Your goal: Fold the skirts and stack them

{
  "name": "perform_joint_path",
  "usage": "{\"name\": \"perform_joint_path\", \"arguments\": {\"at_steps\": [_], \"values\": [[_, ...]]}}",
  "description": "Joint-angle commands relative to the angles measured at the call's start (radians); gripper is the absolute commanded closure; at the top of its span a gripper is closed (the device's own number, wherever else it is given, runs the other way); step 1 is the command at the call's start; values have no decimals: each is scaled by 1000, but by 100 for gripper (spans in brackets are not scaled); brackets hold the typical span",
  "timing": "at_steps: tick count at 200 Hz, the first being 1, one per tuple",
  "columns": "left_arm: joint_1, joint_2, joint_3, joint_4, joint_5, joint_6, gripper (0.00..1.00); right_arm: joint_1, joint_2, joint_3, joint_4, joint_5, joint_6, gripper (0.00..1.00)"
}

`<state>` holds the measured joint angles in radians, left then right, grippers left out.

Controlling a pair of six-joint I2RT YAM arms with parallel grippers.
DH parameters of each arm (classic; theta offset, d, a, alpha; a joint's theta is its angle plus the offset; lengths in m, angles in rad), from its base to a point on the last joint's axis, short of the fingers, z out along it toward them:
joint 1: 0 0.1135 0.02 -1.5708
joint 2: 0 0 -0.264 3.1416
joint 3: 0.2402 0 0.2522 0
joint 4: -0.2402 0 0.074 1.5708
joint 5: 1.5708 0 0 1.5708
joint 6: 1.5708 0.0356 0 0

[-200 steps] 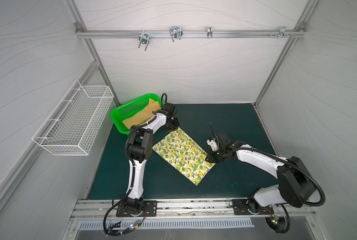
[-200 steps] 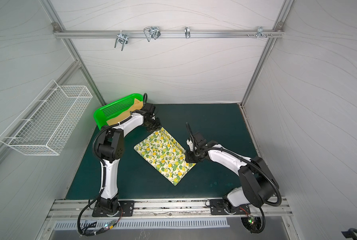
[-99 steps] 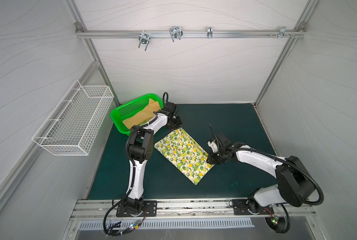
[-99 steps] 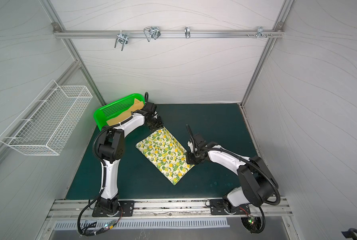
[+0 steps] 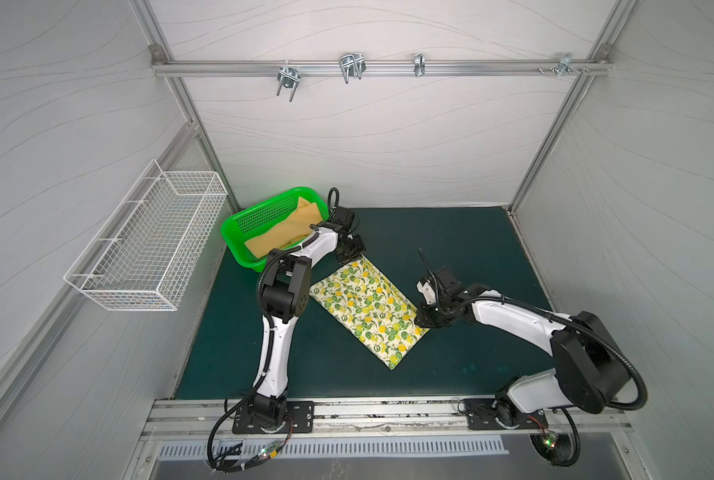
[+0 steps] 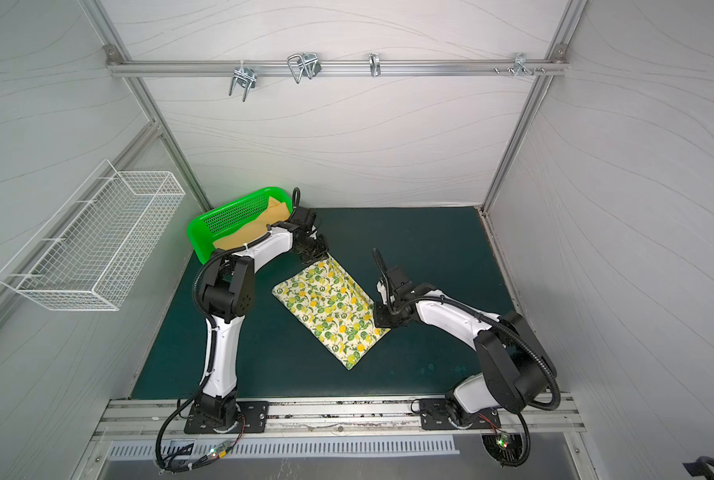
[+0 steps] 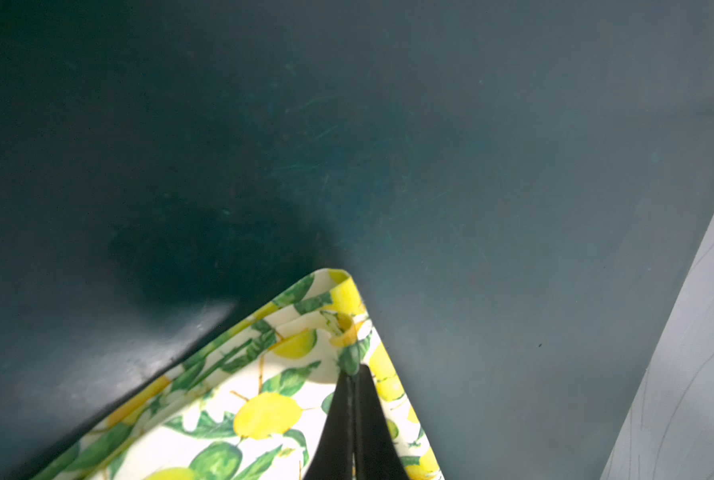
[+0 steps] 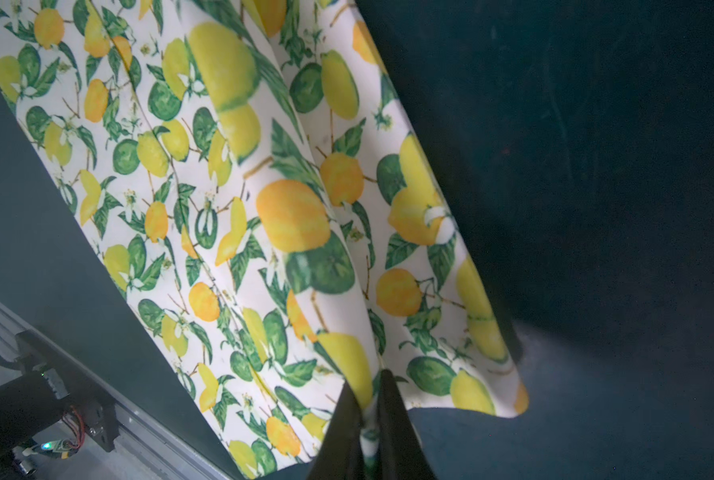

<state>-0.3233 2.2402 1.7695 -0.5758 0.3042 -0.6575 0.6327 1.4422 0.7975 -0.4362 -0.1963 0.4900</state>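
The lemon-print skirt (image 5: 368, 309) (image 6: 330, 309) lies as a folded rectangle on the green mat in both top views. My left gripper (image 5: 350, 255) (image 7: 353, 376) is shut on its far corner, near the basket. My right gripper (image 5: 424, 318) (image 8: 370, 390) is shut on the cloth at the skirt's right edge, with a pinch of fabric between the black fingers (image 8: 392, 415). The mustard skirt (image 5: 282, 235) (image 6: 239, 237) lies crumpled inside the green basket (image 5: 239, 220).
The green basket (image 6: 199, 237) stands at the mat's back left corner, just behind my left arm. A white wire basket (image 5: 147, 241) hangs on the left wall. A metal rail (image 5: 347, 409) runs along the front edge.
The skirt has slid a little toward the back and right with both grippers still holding it. Its far corner now sits slightly farther from the basket.
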Motion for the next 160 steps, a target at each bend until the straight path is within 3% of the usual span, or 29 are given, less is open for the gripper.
{"name": "perform_joint_path", "arguments": {"at_steps": [1, 37, 70, 116, 160], "values": [[-5, 38, 39, 10, -5, -8, 100, -16, 6, 19, -40, 47, -11, 88], [-5, 44, 39, 17, 2, -12, 100, -32, 17, 29, -49, 67, -20, 87], [-5, 47, 36, 29, 13, -13, 98, -33, 0, 27, -53, 130, -14, 65], [-5, 47, 42, 39, 28, -16, 98, -33, -96, 3, -84, 196, -15, 25], [-5, 55, 64, 48, 48, -28, 92, -27, -175, -28, -105, 203, -7, 9]]}}
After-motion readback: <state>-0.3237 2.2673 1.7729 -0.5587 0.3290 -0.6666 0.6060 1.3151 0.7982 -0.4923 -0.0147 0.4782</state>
